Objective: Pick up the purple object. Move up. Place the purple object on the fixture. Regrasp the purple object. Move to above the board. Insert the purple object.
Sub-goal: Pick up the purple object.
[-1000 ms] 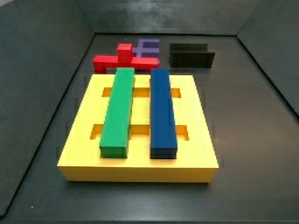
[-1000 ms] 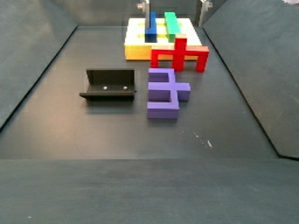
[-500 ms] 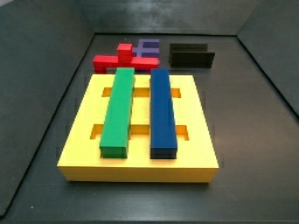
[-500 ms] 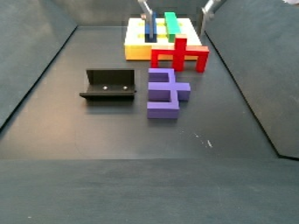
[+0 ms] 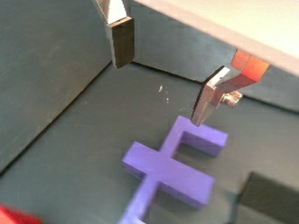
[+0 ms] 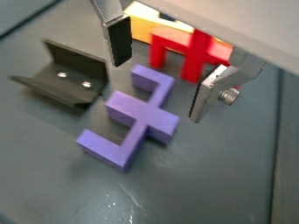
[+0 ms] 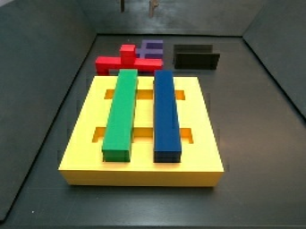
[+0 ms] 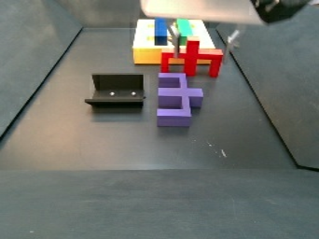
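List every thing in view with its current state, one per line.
gripper: open, empty, above the purple object
purple object: flat on the floor, not grasped
fixture: empty, on the floor beside the purple object
red block: on the floor against the board
board: holds the green bar and blue bar

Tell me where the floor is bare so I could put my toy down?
Bare floor lies in front of the fixture and the purple object, toward the near edge. It is crowded where the purple object, red block and board bunch together. The gripper, open, hangs over the purple object.
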Available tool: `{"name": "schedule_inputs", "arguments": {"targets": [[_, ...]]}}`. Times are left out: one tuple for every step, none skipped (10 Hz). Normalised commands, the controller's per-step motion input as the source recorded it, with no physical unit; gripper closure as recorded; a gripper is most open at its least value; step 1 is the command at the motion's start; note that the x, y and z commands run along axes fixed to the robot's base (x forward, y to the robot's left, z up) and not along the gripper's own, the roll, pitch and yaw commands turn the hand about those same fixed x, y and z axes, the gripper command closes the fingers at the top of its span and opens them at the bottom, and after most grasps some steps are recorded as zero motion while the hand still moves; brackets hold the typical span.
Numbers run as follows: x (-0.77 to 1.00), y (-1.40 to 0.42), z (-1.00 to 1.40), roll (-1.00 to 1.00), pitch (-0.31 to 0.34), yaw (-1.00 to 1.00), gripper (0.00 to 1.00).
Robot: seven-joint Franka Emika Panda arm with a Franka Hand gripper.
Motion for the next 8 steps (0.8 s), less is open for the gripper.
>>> {"name": "schedule_inputs", "arguments": {"targets": [[-0.27,0.13,-0.30,-0.02,0.000,-0.79,0.00],[-0.24,0.08,-0.26,-0.03,0.000,-0.81,0.00],[-0.20,0.06,-0.23,-0.05,0.000,-0.82,0.00],[-0.13,0.07,-0.19,-0.06,0.000,-0.81,0.00],[-0.12,0.10,-0.16,-0.05,0.000,-0.79,0.00],[-0.07,0.14,-0.14,-0.04,0.000,-0.78,0.00],[-0.02,0.15,-0.11,-0.04,0.000,-0.78,0.00],[0.00,0.14,-0.11,-0.04,0.000,-0.79,0.00]]}}
